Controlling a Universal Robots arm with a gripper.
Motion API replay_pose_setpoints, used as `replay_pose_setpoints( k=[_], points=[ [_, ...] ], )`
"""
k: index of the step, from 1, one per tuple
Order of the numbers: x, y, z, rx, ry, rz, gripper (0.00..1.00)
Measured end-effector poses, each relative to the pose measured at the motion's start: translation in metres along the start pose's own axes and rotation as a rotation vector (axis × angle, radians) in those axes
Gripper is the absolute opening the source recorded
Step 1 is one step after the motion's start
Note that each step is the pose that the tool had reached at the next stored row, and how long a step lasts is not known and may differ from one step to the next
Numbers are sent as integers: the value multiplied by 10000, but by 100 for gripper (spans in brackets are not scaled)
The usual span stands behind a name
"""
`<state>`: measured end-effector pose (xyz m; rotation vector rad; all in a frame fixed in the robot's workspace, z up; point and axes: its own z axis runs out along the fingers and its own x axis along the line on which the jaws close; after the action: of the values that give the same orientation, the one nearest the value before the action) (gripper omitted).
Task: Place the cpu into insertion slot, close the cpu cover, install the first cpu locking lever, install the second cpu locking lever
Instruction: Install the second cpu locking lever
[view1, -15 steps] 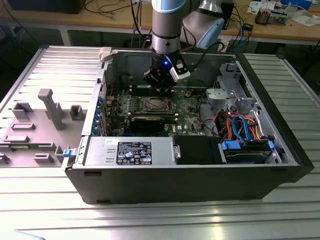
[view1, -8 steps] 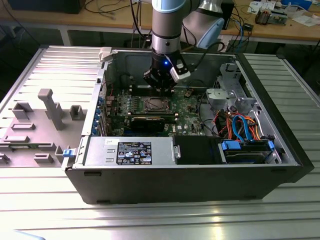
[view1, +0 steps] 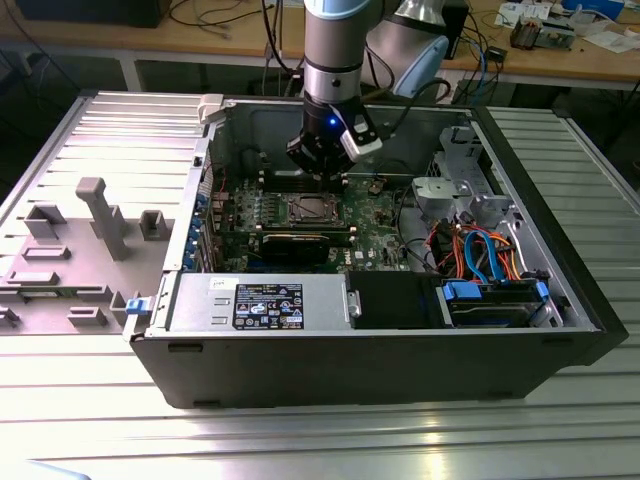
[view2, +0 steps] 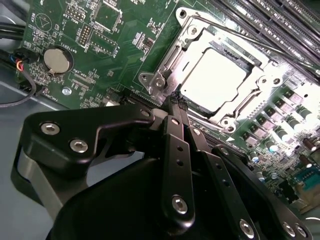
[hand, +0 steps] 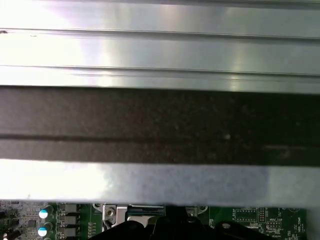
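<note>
The cpu (view2: 212, 80) lies in the insertion slot (view1: 309, 209), its silver top glaring bright in the second wrist view. The cpu cover (view2: 199, 36), a thin silver frame, lies flat around it. My gripper (view2: 176, 101) is shut, with its black fingertips pressed together at a corner of the socket beside a small metal hinge piece (view2: 157, 82). I cannot tell whether the tips touch a locking lever. In the exterior view the gripper (view1: 322, 172) hangs inside the open computer case, just behind the socket. Its dark body (hand: 165, 227) edges the first wrist view.
The green motherboard (view2: 125, 30) carries a coin battery (view2: 57, 59) and long memory slots (view2: 270, 25). The case holds a grey power supply (view1: 260, 300), a drive bay with blue parts (view1: 495, 300) and coloured cables (view1: 480, 250). A grey fixture (view1: 100, 215) stands outside, at the exterior view's left.
</note>
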<state>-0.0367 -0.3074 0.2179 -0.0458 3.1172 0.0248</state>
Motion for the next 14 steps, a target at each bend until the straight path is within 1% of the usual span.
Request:
replay_pose_setpoints(
  k=[2,5,11,14],
  points=[
    [1,-20,5,1,1,0,11],
    [1,-43,9,34,3,-2,11],
    [4,-125,11,121,7,-3,11],
    [5,-158,9,126,7,-2,11]
  ],
)
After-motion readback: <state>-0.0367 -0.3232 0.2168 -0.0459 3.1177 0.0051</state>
